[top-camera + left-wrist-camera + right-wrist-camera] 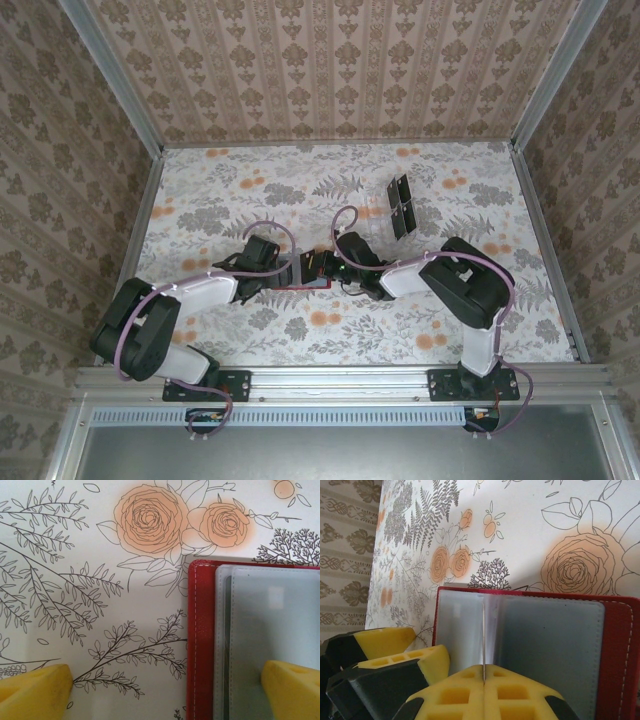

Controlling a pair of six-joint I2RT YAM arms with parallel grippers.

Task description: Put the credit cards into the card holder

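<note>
Card holder (200, 640) lies open on the floral table (250, 190) just ahead of the arms, the left gripper (165, 690) with fingers spread astride its red edge, the right gripper (484, 690) pinched on an upright dark credit card over the holder, dark credit cards (400, 205) farther back right, well apart.

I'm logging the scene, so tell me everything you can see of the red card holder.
The card holder is a red, leather-looking wallet with white edge stitching, lying open and flat on the floral table. Pale grey-blue, plastic-looking pockets line its inside. The right gripper pinches a dark credit card standing upright over it. One finger of the open left gripper sits over a pocket.
</note>
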